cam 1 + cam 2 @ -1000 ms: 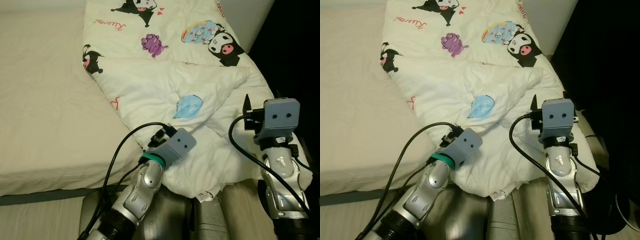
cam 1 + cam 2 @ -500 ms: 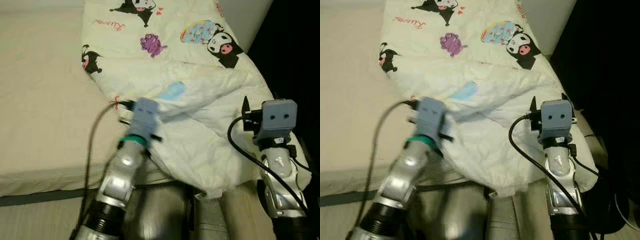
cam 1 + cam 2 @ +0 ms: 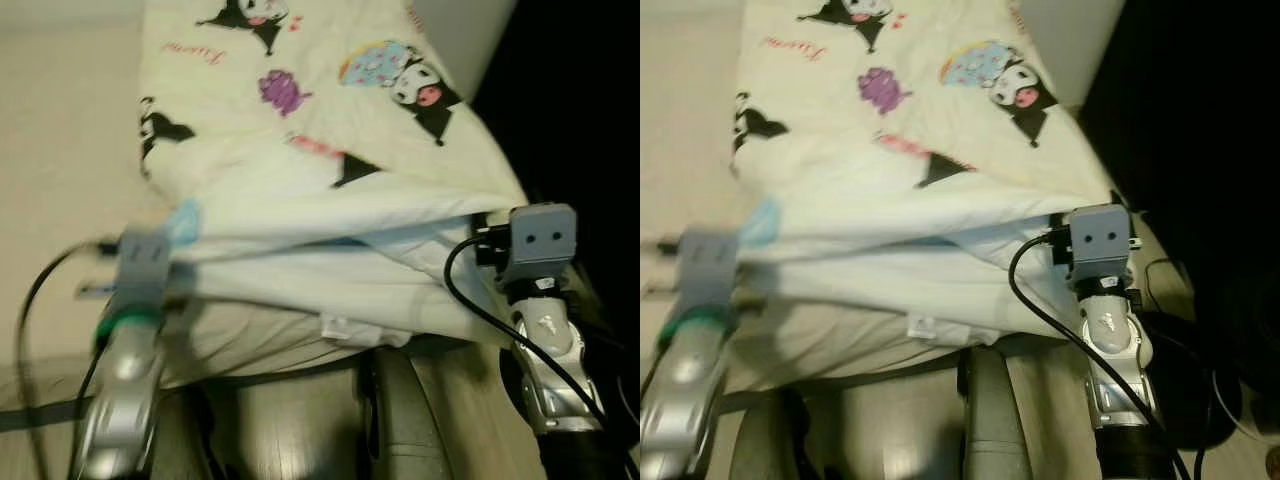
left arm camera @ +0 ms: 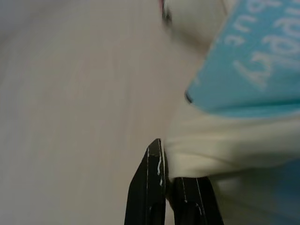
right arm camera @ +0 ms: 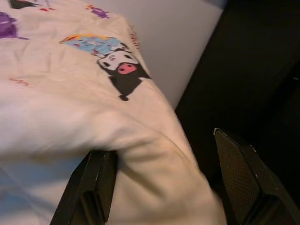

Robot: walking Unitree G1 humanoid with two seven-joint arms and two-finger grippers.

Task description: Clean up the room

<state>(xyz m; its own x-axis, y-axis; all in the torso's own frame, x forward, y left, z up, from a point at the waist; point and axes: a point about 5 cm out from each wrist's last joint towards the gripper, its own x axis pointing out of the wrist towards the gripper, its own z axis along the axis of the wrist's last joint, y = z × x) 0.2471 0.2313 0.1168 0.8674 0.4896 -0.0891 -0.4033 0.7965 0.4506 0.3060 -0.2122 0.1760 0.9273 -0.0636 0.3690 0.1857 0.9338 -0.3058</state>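
Note:
A cream blanket [image 3: 300, 130] printed with cartoon figures lies over the right half of the bed. Its near edge is stretched taut between my two arms. My left gripper [image 4: 169, 185] is shut, pinching a fold of the blanket beside a light blue patch [image 4: 253, 70]. From above, its grey wrist block [image 3: 143, 258] sits at the blanket's left end. My right gripper [image 5: 168, 183] is open at the blanket's right edge, with its fingers [image 5: 93, 187] wide apart and cloth lying between them. Its wrist block [image 3: 540, 235] sits by the bed's right side.
The bare beige mattress [image 3: 60, 130] spreads to the left. A white panel [image 3: 455, 40] stands at the bed's far right corner, with a dark area [image 3: 580, 100] beyond it. My own body [image 3: 390, 420] and a black cable [image 3: 1170, 270] are below, over wooden floor.
My left gripper has swung left with the blanket's corner, unfolding it and pulling the near edge straight. The right arm has stayed by the right edge. The camera shifted slightly.

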